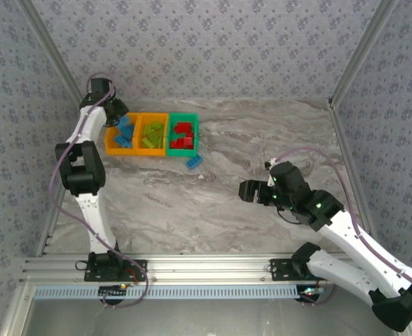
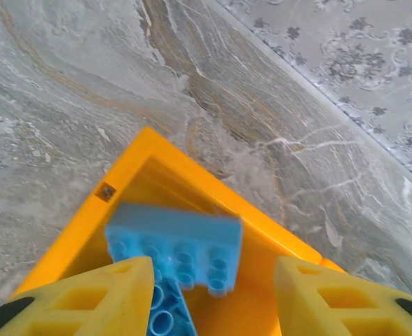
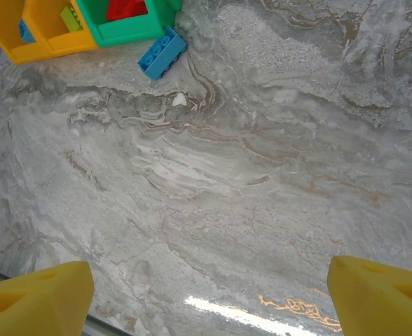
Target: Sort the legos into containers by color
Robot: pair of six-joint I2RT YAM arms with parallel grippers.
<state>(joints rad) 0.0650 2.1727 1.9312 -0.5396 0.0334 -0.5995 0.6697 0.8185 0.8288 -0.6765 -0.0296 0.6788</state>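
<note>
No legible text, labels or numbers, seemingly anywhere

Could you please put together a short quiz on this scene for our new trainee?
1. Which colour of bricks lies in the green bin? A blue, B red, C lime green.
2. True or false: one blue lego lies on the table outside the bins, beside the green bin.
3. Fill in: the right gripper hovers over bare table with its fingers ____.
Key: 1 B, the red legos; 2 true; 3 open.
</note>
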